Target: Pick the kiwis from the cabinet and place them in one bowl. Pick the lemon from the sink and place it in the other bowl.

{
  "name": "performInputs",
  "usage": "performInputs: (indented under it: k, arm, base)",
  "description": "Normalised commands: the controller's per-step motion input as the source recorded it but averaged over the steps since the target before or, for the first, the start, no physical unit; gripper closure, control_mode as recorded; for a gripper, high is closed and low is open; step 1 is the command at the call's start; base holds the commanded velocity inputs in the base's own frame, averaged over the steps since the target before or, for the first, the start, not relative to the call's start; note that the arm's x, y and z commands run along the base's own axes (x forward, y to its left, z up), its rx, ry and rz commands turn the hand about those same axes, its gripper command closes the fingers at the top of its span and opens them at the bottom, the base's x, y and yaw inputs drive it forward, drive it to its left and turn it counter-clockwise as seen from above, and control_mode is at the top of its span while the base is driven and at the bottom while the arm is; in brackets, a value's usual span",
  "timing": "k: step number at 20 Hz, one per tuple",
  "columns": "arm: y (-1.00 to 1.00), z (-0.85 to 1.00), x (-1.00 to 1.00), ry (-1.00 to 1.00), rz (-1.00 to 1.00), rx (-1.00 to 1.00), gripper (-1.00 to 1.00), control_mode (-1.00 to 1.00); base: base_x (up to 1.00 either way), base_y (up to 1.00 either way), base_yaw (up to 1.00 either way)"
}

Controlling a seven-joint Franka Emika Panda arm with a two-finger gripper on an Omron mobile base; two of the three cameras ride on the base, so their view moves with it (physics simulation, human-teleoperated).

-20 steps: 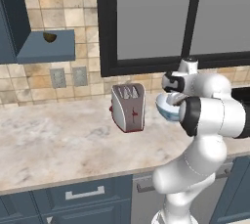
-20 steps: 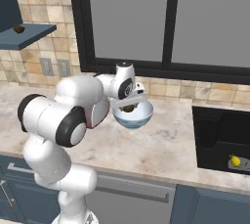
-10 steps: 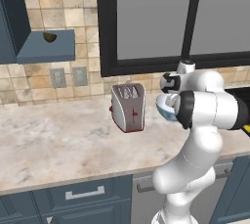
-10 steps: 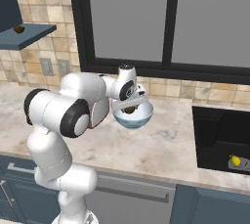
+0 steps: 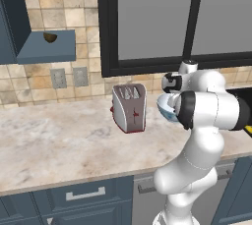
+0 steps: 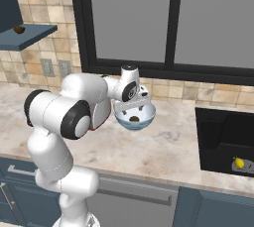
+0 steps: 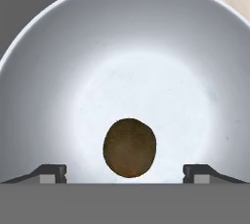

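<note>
A home kitchen, rendered rather than real. A marble-look counter [image 5: 59, 140] runs over slate-blue drawers [image 5: 83, 197], with a beige tiled wall [image 5: 64, 22] and dark-framed window [image 5: 162, 17] behind. A toaster [image 5: 130, 107] stands at the far side, a black sink [image 6: 225, 139] is sunk in on the right, and a blue wall cabinet [image 5: 34, 32] hangs at left.

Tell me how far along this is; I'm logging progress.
Done: one kiwi lies in the bowl. In hand: nothing; the gripper hangs open above it. Left: the second kiwi on the cabinet shelf, and the lemon in the sink.
</note>
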Motion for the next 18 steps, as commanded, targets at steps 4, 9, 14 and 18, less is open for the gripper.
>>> performInputs:
  k: [4, 9, 14, 18]
  arm:
    - [0.0, 0.0, 0.0, 0.0, 0.0, 0.0, -1.0, -1.0]
    - [0.03, 0.46, -0.13, -0.04, -0.04, 0.0, -1.0, -1.0]
    - [0.07, 0.89, -0.26, -0.15, -0.04, 0.13, -1.0, -1.0]
    - [0.2, 0.74, -0.34, -0.22, -0.02, 0.11, -1.0, -1.0]
  base:
    - [0.0, 0.0, 0.0]
    - [0.0, 0.0, 0.0]
    - [0.0, 0.0, 0.0]
    - [0.0, 0.0, 0.0]
